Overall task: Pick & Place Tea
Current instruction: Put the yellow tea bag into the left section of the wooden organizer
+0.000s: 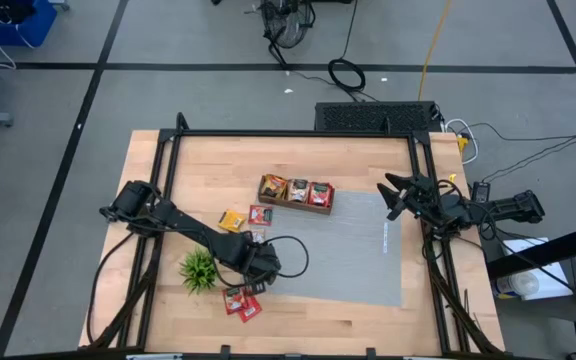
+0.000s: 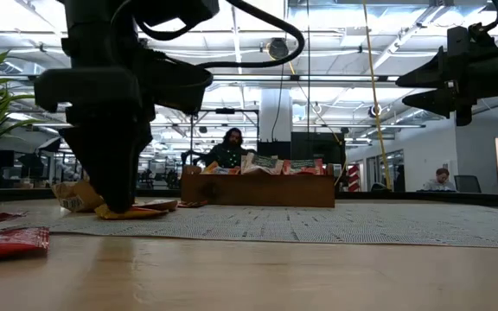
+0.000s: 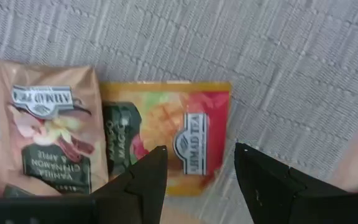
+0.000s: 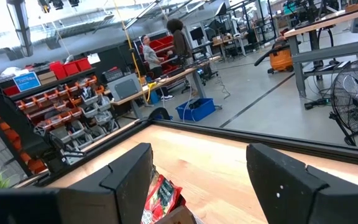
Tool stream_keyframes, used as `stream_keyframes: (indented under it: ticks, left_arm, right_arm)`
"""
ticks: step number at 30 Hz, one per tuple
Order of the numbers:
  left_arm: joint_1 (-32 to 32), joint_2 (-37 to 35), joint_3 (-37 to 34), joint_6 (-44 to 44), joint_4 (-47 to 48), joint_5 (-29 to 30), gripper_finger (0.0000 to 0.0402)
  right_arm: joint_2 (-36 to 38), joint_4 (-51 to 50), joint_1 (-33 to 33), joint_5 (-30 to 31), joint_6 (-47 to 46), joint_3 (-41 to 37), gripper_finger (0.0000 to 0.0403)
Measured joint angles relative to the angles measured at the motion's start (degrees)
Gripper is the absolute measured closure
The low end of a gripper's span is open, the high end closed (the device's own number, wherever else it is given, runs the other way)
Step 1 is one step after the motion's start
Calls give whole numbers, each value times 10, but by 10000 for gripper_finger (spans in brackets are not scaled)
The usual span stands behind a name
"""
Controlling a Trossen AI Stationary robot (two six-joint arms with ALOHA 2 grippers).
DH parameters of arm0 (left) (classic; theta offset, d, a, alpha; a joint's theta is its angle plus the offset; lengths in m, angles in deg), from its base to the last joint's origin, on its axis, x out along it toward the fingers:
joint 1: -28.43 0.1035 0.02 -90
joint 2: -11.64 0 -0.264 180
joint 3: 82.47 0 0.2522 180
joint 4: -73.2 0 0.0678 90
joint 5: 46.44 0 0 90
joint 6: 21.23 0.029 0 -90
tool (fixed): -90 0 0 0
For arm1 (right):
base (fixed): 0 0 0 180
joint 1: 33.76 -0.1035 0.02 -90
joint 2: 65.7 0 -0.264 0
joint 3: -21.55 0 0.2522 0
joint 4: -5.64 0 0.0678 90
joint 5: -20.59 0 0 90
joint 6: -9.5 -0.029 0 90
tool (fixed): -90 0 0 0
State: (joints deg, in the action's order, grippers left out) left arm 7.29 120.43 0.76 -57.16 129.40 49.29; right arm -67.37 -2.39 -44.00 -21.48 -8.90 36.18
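Left wrist view shows the left gripper [image 3: 197,165] spread open just above an orange packet [image 3: 179,134] lying flat on the grey mat [image 3: 278,56], edge tucked beside a tan packet [image 3: 48,130], so it should straddle only the orange one, while the right gripper [image 1: 396,193], open, waits aside.

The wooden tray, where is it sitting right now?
In the high view the wooden tray sits mid-table at the grey mat's far edge, tea packets inside, between both arms.
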Motion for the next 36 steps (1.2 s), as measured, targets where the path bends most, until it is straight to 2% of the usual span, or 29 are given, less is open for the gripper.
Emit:
stream_keyframes:
  ticks: [13, 16, 23, 28, 31, 36]
  left_arm:
    - [-1, -2, -30, 1, -57, -12, 219]
    - [-1, -2, -30, 4, -56, -10, 252]
    - [-1, -3, -30, 15, -57, -10, 384]
    - [1, -3, -30, 14, -57, -11, 378]
    - [1, -3, -29, 16, -56, -12, 388]
    - [1, -7, -5, 23, -12, -27, 390]
  right_arm:
    - [0, 0, 0, 0, 0, 0, 161]
    - [0, 0, 0, 0, 0, 0, 161]
    - [0, 0, 0, 0, 0, 0, 161]
    - [0, 0, 0, 0, 0, 0, 161]
    - [0, 0, 0, 0, 0, 0, 161]
    - [0, 0, 0, 0, 0, 0, 161]
